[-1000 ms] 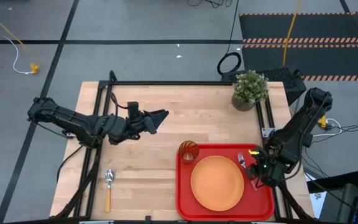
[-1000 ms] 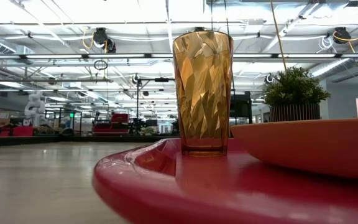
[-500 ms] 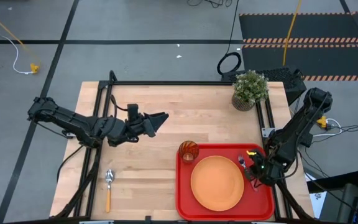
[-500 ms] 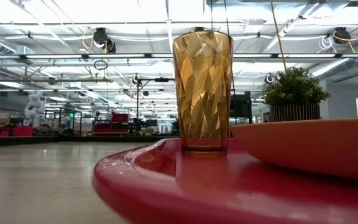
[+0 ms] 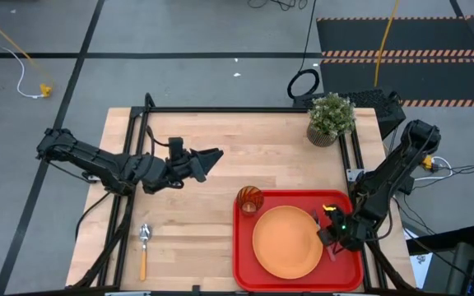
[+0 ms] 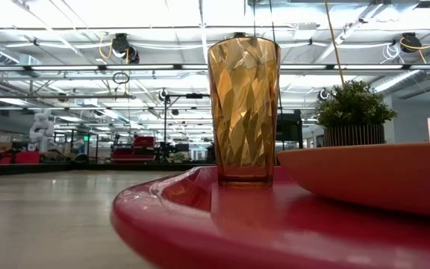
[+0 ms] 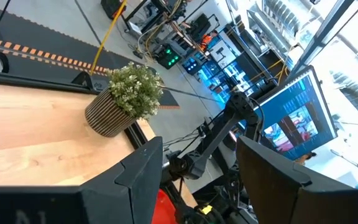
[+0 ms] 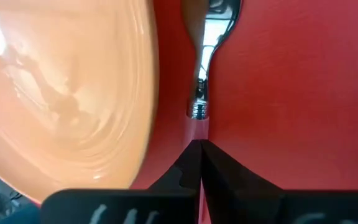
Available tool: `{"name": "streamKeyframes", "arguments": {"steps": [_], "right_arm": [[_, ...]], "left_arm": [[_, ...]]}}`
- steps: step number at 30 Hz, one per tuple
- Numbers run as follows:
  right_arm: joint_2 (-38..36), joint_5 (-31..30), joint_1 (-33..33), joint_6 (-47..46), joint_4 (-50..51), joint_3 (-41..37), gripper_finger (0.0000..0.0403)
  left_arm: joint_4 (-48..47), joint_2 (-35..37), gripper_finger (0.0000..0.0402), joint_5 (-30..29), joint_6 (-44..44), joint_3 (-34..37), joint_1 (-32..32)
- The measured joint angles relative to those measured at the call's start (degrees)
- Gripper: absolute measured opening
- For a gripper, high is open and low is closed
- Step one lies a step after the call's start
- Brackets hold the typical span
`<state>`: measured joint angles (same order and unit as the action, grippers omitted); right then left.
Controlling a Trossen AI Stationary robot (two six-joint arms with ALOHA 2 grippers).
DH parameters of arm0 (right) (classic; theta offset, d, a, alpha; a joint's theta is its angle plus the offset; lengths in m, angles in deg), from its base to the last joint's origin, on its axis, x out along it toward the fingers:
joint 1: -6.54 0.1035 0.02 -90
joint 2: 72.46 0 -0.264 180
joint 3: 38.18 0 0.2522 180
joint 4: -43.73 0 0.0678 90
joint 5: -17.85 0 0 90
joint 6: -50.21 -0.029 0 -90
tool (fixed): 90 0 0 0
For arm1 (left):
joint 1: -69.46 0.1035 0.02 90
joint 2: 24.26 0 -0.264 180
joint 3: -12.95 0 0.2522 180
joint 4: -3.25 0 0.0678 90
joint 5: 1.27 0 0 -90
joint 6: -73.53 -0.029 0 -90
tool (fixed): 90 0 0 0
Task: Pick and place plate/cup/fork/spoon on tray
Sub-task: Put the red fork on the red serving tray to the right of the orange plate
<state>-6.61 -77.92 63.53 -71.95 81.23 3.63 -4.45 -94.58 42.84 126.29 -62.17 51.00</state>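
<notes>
Red tray [image 5: 245,263], fork [image 8: 205,68] just ahead of closed right pincer [image 8: 199,158], left pincer [image 5: 212,155] wide

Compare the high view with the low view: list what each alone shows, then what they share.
Only the high view: the spoon lying on the table left of the tray, the left gripper open above the table, the right gripper shut at the tray's right side beside the plate, and the fork there.
Only the low view: the room's ceiling lights and equipment beyond the table.
Both: the cup standing upright on the tray, the plate, the potted plant.
</notes>
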Motion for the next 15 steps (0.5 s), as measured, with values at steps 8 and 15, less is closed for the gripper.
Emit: {"name": "streamKeyframes", "arguments": {"steps": [8,15], "right_arm": [[0.29,1.55,0.39,-1.43,-3.46,-0.11,0.0001],[0.30,1.74,1.91,-1.67,-4.83,1.11,0.0001]], "left_arm": [[-0.35,0.00,0.0207,0.00,-0.12,0.00,0.02],[-0.33,0.00,0.0207,0.41,-0.10,0.00,0.04]]}}
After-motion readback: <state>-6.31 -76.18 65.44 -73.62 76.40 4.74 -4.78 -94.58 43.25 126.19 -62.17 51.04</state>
